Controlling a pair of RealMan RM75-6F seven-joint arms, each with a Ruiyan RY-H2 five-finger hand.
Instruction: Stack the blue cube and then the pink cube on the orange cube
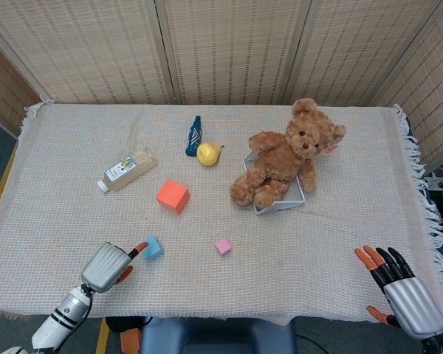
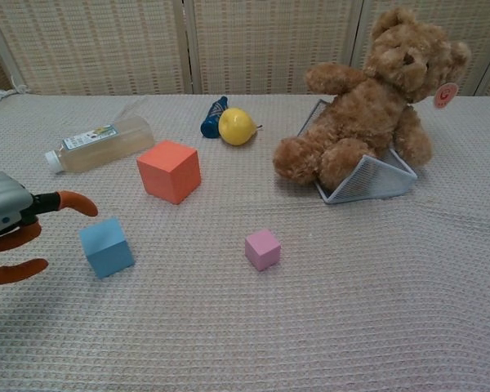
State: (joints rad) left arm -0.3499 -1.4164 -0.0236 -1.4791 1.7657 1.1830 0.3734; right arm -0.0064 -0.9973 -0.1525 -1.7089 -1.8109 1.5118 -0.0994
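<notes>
Small blue cube point(image 2: 106, 247): we see it just beside our left hand's point(image 2: 8, 224) spread, empty fingers.
Right hand point(image 1: 402, 293): we see fingers apart, empty, well away.

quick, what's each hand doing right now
Left hand: open, holding nothing, fingers apart beside the blue cube.
Right hand: open, holding nothing.

A woven reed screen point(image 1: 229, 48) stands behind the cloth-covered table point(image 1: 354, 243), apparently over grey floor.
</notes>
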